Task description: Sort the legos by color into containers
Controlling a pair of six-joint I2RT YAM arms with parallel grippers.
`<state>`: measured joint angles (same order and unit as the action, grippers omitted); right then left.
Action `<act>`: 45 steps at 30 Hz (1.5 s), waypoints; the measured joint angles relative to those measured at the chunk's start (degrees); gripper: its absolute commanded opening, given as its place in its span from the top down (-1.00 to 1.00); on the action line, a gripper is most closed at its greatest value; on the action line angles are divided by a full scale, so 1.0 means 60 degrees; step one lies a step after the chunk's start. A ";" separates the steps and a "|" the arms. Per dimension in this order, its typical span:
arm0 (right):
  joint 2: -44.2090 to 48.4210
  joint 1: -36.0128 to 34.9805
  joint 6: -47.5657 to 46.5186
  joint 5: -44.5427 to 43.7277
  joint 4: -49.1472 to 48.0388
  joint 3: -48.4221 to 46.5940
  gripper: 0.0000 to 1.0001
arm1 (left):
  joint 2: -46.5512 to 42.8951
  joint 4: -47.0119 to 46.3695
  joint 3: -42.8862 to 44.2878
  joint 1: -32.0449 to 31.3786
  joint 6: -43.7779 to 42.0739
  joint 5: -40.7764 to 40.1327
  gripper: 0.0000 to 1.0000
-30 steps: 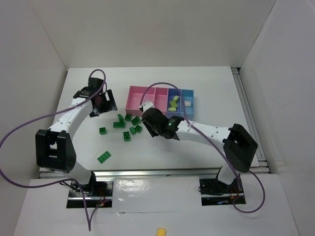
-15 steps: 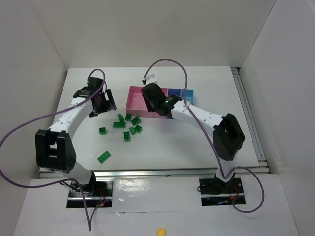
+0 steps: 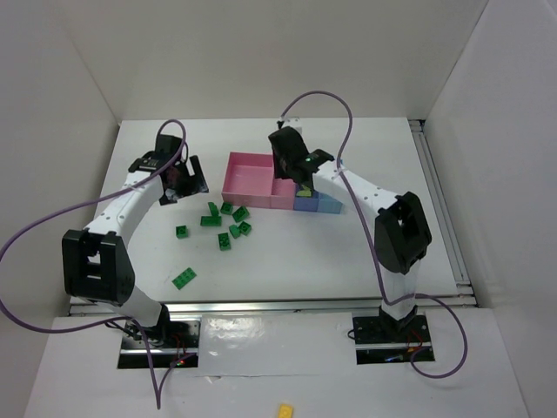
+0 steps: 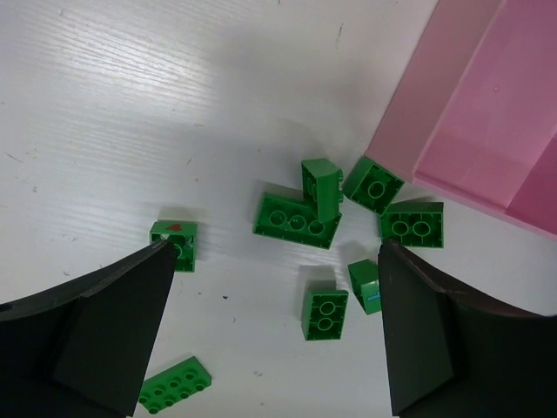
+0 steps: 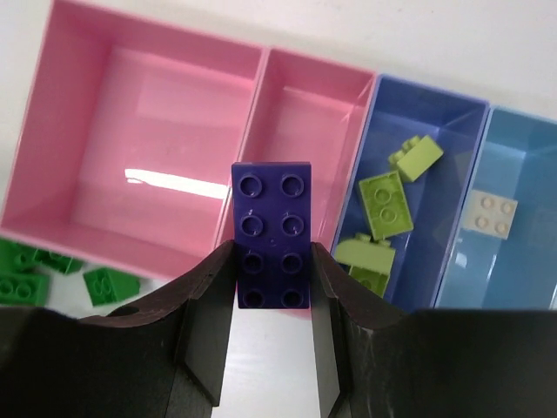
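While you look through the right wrist camera, you can count four compartments of the tray (image 5: 252, 113): one wide pink, one narrower pink, one blue and one light-blue. Your right gripper (image 5: 271, 261) is clamped on the single dark purple brick (image 5: 271, 218), a two-by-four piece with all eight studs facing the camera and a finger pressed on each long side. It hangs above the tray, and in that view it lies over the near end of the narrower pink compartment, close to the wall it shares with the wide one. Both pink compartments hold no bricks. The blue one holds four yellow-green bricks (image 5: 384, 204), and the light-blue one holds one beige brick (image 5: 489, 215). Your left gripper (image 4: 275, 246) hovers over the white table (image 3: 348, 252) with its two fingers spread wide and nothing between them. Below it you can count eight green bricks (image 4: 296, 222). Six are bunched just beside the tray's pink corner, one of them standing on edge against a flat one. A seventh sits apart by the left finger, and the eighth, a longer one, lies nearer the lower edge of that view.
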<state>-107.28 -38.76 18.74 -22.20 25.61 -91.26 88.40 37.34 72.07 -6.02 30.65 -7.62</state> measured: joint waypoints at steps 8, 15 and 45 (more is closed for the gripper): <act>-0.1348 0.0532 0.0200 0.0339 0.0022 -0.0780 -0.41 | 0.0164 -0.0007 -0.0036 0.0000 -0.0051 0.0725 -0.99; -0.1643 0.0557 0.0149 0.0488 0.0178 -0.0994 -0.41 | 0.0692 0.0149 -0.0036 0.0000 -0.0015 0.0674 -0.72; 0.1880 -0.0036 0.0095 0.0641 0.0091 0.1679 -0.46 | 0.1410 0.0597 -0.1694 0.0918 0.1209 -0.0503 0.20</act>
<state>-96.01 -38.98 19.31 -18.35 26.15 -81.19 96.86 40.93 61.91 -0.51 37.91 -10.63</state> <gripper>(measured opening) 0.731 0.541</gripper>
